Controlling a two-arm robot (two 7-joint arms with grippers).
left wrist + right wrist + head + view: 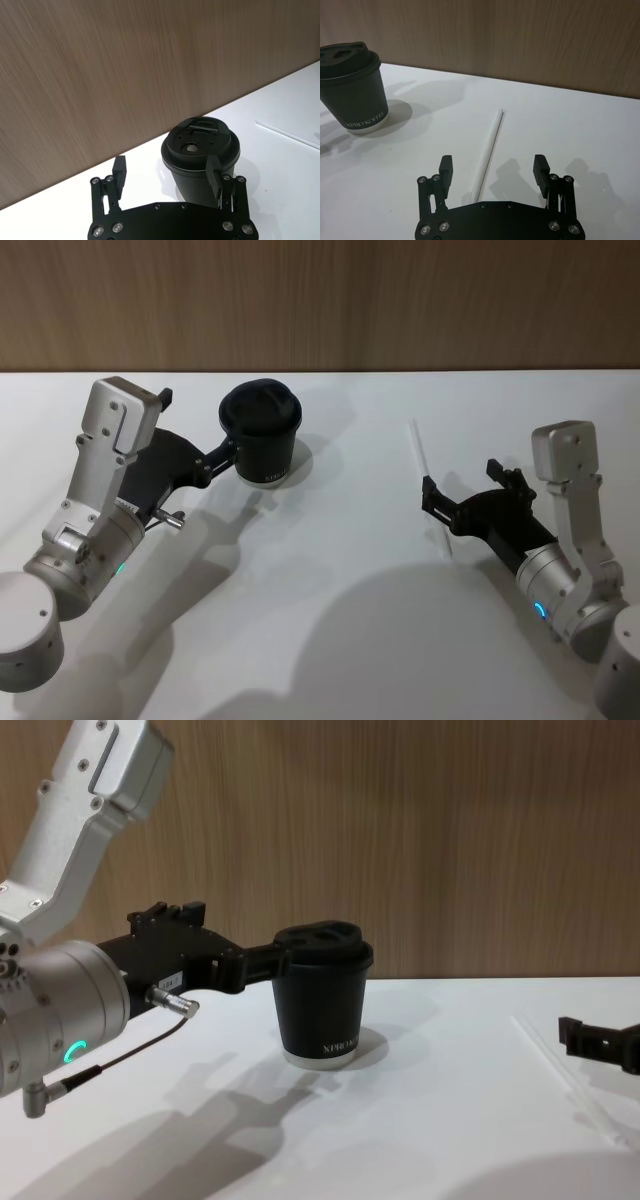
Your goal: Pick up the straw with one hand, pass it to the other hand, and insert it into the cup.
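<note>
The white table [340,540] carries two things, both resting directly on its top. A black cup [262,440] with a domed lid stands upright toward the far edge. A thin white straw [420,452] lies flat well to the cup's right, apart from it.

The black lidded paper cup [262,430] stands left on the white table [350,560] beside the left gripper [167,170]; the thin white plastic straw [420,455] lies right, passing under the right gripper [492,167].
</note>
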